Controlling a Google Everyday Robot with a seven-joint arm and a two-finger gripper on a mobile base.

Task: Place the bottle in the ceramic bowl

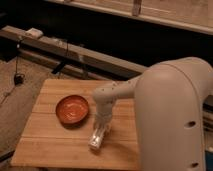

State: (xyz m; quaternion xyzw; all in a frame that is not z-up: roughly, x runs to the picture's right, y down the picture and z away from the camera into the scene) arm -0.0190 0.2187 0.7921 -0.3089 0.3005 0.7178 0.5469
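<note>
The gripper (102,124) hangs low over the wooden surface (52,146), at the end of the white arm (170,107) that reaches in from the right; it sits right at the upper end of the bottle (95,140), touching it or just above it, which of the two I cannot tell; the gripper is nearly closed, but whether it has hold of the bottle cannot be told either.

One bottle, pale and slim, lies on the surface near its front edge, its length running towards the camera; it is outside the bowl (72,108), just beside it to the front and right, the two apart; one bowl, round, shallow and orange-red with a lighter centre, stands on the left half of the surface with nothing in it; one gripper, one arm, one surface.

Any writing on the bottle cannot be read.

Behind the surface a long ledge (85,54) runs across; one small white box (34,33) rests on its left end; dark cables (65,50) hang from it towards the floor.
</note>
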